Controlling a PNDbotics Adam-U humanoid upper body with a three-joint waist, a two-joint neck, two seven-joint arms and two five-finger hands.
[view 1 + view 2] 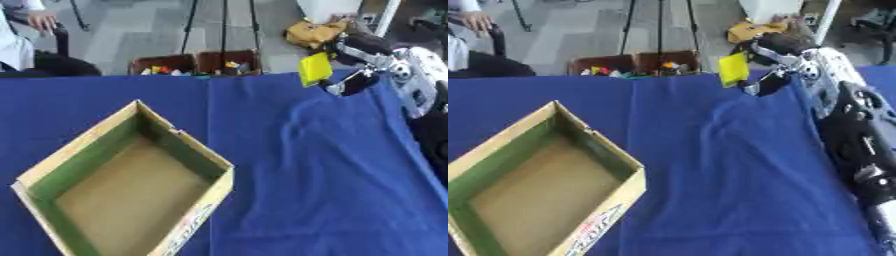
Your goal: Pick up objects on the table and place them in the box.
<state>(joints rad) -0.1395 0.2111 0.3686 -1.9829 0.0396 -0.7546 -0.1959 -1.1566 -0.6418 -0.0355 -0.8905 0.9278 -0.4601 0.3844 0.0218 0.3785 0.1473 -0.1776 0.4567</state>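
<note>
— While your right hand (776, 62) hangs over the far right part of the table, what has it got?

— A flat yellow object (315, 69), pinched between the thumb and the curled fingers. It stands almost on edge, lifted clear of the blue cloth (315, 170), near the table's far edge. You cannot make out more of it than its colour and its roughly square shape.

— And the box?

— Your cardboard box (188, 147) sits at the near left of the table, open at the top, turned so that one corner points away from you. Its inner walls look greenish, its floor is plain brown, and nothing shows inside it. There is print on the outer wall nearest you, too blurred to read. The yellow object is well apart from it, over to the right and farther back.

— My arm, where does it run?

— Your right arm (855, 130) comes in along the right side, black with silver joints, reaching up toward the far edge. Your left hand shows in neither view.

— Anything else past the table?

— Two dark bins (197, 62) stand on the floor just beyond the far edge, holding small coloured items.
</note>
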